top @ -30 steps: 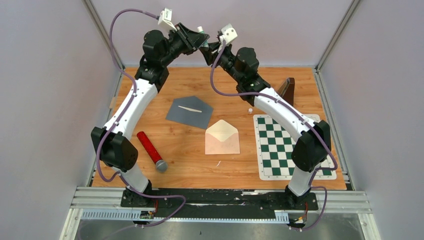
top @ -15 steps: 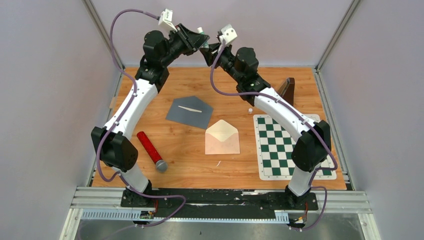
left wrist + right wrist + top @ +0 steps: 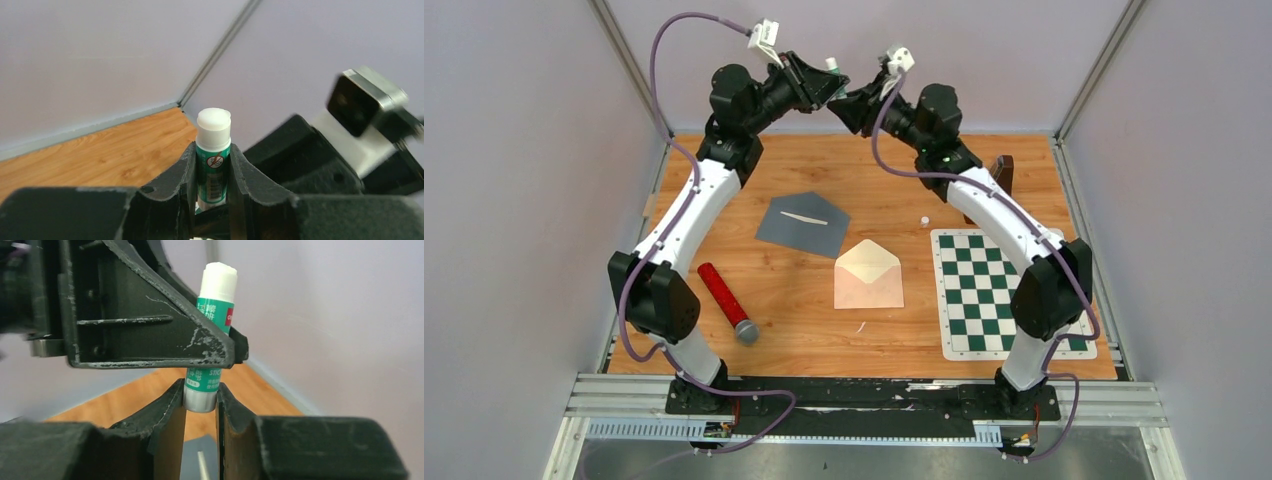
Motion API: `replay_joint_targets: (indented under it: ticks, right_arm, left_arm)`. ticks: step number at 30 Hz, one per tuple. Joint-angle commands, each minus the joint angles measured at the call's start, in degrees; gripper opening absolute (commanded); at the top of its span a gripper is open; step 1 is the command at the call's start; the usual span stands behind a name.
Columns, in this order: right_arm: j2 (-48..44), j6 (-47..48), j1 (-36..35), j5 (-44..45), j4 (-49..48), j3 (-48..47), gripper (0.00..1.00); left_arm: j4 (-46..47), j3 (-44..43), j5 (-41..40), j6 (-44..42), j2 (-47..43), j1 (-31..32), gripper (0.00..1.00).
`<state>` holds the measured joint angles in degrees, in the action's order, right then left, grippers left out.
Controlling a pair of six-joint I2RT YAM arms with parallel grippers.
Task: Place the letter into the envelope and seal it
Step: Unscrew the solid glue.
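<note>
Right wrist view: glue stick [image 3: 216, 315] is gripped mid-body by left pincer [image 3: 212, 165] and pinched at its base by right pincer [image 3: 200, 396]. Glue preparation is judged under way; the open envelope [image 3: 869, 275], well below the 2 pincers, must be reached next.

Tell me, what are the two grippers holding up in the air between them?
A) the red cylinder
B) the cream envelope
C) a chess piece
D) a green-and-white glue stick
D: the left gripper clamps the glue stick around its middle, and the right gripper pinches its base end.
</note>
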<state>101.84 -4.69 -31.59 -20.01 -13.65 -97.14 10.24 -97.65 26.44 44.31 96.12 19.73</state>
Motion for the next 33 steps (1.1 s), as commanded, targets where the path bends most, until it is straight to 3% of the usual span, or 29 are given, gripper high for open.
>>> replay_joint_targets:
  ticks: [1, 3, 9, 15, 16, 17, 19, 22, 23, 25, 27, 33]
  right_arm:
    - [0.9, -22.2, 5.7, -38.3, -10.5, -1.4, 0.0]
    - [5.7, -37.4, 8.5, -49.9, -22.0, -4.0, 0.0]
    - [13.1, -49.7, 9.5, -64.9, -29.4, -13.9, 0.0]
    - [13.6, -48.4, 9.8, -65.3, -27.2, -15.8, 0.0]
    - [13.1, -46.9, 9.9, -64.3, -25.8, -15.4, 0.04]
    - [12.4, -44.9, 10.2, -62.4, -23.9, -14.5, 0.17]
    - [9.7, -38.5, 11.1, -55.1, -19.5, -11.4, 0.34]
    - [0.0, -20.5, 10.8, -30.9, -10.6, -0.8, 0.58]
    - [-4.2, -14.6, 9.5, -22.6, -13.0, 6.9, 0.65]
    - [-9.6, -2.9, 6.1, -10.1, -19.6, 15.4, 0.96]
    - [-10.3, 3.4, 3.4, -5.7, -19.6, 16.8, 1.0]
    - [-8.7, 6.4, 0.3, 0.1, -18.5, 14.4, 1.0]
  left_arm:
    - [15.1, -1.2, 14.9, -5.1, 0.4, -0.6, 0.0]
    - [18.2, -2.5, 21.1, -3.1, 2.3, -1.1, 0.0]
    - [23.6, -3.6, 30.7, -0.9, 3.4, -1.4, 0.0]
    - [21.5, -3.1, 32.3, -2.8, 3.0, -1.4, 0.0]
    - [20.4, -3.1, 30.4, -3.3, 2.8, -1.4, 0.0]
    - [17.9, -2.8, 28.7, -4.5, 2.6, -1.4, 0.0]
    - [13.3, -2.1, 21.1, -5.4, 1.3, -1.4, 0.0]
    - [6.7, -1.7, 5.8, -1.5, 0.4, -1.5, 0.0]
    - [3.7, -2.1, 1.4, -0.2, 0.3, -1.5, 0.0]
    - [-0.3, -3.1, -3.0, 3.6, 0.6, -1.5, 0.0]
    - [-3.7, -4.1, -5.9, 7.1, 0.9, -1.4, 0.0]
    - [-7.7, -5.1, -7.8, 14.0, 1.0, -1.4, 0.0]
